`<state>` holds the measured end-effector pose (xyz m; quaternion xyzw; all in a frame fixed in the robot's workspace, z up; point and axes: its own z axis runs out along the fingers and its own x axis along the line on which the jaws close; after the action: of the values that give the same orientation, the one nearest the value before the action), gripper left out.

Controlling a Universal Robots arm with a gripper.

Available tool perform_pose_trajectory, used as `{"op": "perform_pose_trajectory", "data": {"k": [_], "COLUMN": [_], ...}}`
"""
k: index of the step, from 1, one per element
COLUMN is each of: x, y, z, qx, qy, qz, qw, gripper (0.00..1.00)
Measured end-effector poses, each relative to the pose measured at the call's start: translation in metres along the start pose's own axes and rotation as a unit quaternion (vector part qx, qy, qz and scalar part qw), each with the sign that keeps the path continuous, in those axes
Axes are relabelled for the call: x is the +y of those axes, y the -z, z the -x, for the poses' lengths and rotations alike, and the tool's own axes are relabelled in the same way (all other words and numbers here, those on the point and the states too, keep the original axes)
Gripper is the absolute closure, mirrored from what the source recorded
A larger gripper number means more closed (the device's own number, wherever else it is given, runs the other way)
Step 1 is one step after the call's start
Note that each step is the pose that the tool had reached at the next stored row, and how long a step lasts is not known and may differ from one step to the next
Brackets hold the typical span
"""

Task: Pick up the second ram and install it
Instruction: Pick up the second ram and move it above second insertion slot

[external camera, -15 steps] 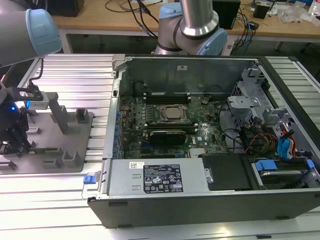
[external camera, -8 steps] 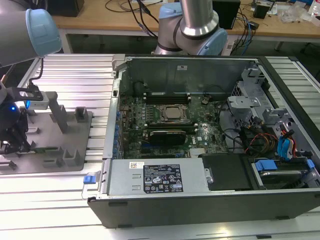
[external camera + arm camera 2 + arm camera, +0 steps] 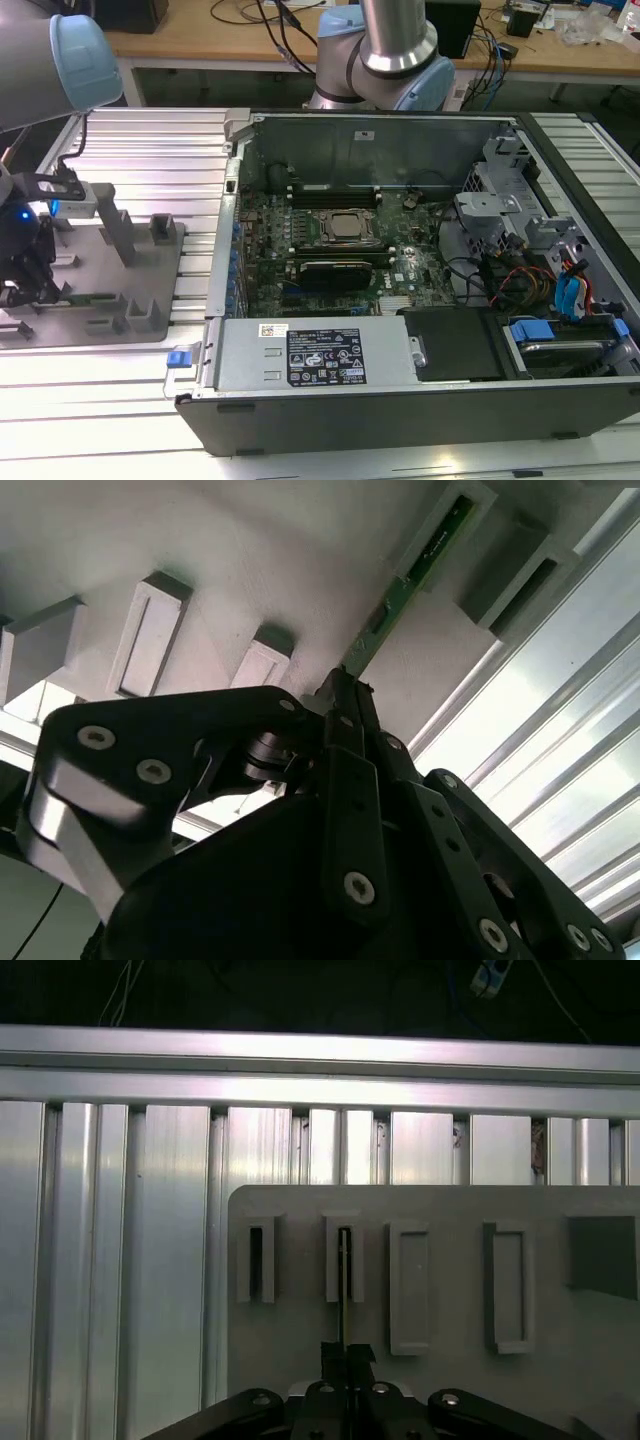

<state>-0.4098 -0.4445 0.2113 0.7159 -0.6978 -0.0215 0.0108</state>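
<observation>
**Tool closed on the ram in its tray**

Ribbed aluminium makes up the tabletop (image 3: pixel 130 400). On it sits a grey tray (image 3: pixel 140 330) at the exterior view's left, and beside that an open computer case (image 3: pixel 330 400) with its board facing up. We see the tool (image 3: pixel 347 1352) low over the tray, well apart from the case.

The ram (image 3: pixel 425 560) stands on edge in the tray. Its far part runs through a slotted grey holder (image 3: pixel 343 1250), and its near end reaches in between the tool's fingers. In both wrist views the fingers are drawn almost together on that near end, with only the thin board between them. We read this as a closed pinch on the ram, which is not yet lifted out of the holder.

We judge the ram to be light, so weight is no concern. It is stiff along its length but thin, and it would likely crack or shed a part if bent or knocked against the holder's walls. Its flat faces look smooth, and a weak pinch could let it slide.

A grip at one end leaves the long free part able to swing or twist. A hold nearer the middle of the upper edge would be steadier, in our view. The pads should bear on the flat faces and stay off the lower contact edge. The ram should come straight out along the holder's slot, not at an angle.
</observation>
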Motion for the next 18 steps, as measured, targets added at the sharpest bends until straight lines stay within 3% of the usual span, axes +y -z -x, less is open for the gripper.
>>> {"op": "perform_pose_trajectory", "data": {"k": [5,18], "x": [0.0006,0.0025], "y": [0.0129,0.0555], "z": [0.0002,0.0009], "qx": [0.0,0.0], "qy": [0.0,0.0], "qz": [0.0,0.0], "qw": [1.0,1.0], "gripper": [0.91,0.91]}}
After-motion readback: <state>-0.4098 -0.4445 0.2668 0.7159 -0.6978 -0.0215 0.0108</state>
